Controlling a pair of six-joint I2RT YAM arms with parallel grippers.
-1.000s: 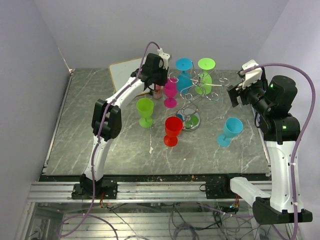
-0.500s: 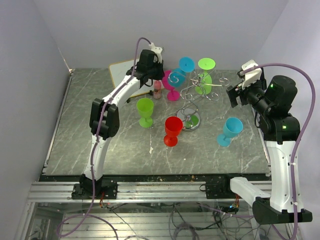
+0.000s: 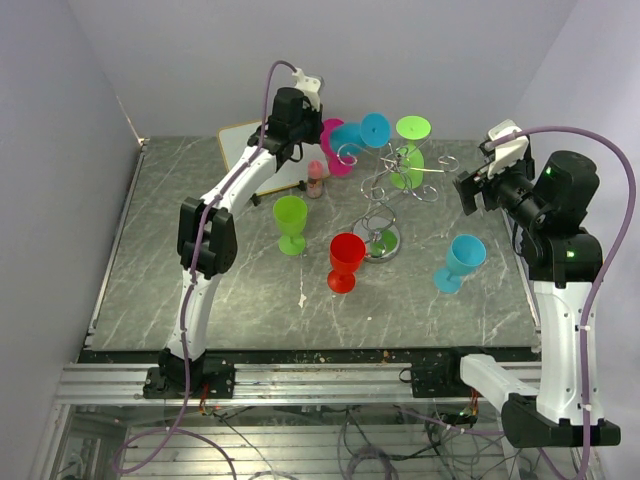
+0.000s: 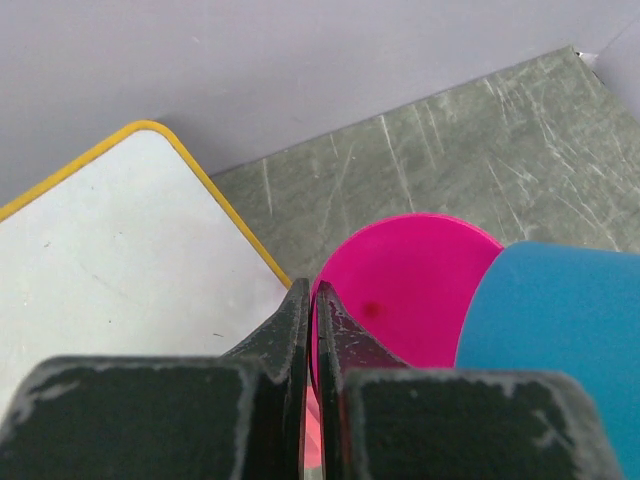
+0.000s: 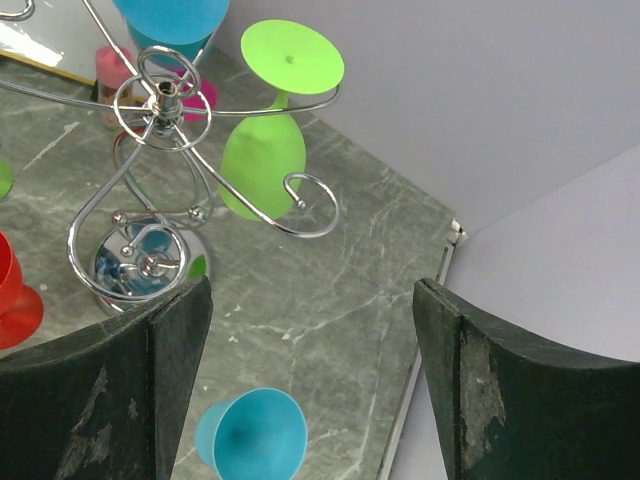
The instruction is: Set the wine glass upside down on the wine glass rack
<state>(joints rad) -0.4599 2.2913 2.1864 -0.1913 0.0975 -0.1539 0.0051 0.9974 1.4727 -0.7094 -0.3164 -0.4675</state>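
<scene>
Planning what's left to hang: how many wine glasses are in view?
6. The magenta glass is in the left end effector; blue glass and hanging green glass on the rack; standing green glass, red glass and cyan glass on the table. None obviously hidden.

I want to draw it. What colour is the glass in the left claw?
The glass is bright pink, clearest in the left wrist view.

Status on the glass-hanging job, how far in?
Done: blue glass and green glass hang upside down on the rack. In hand: left end effector grips the pink glass, tipped beside the rack, not yet hooked. Left: hook it; three upright glasses stand on the table.
</scene>
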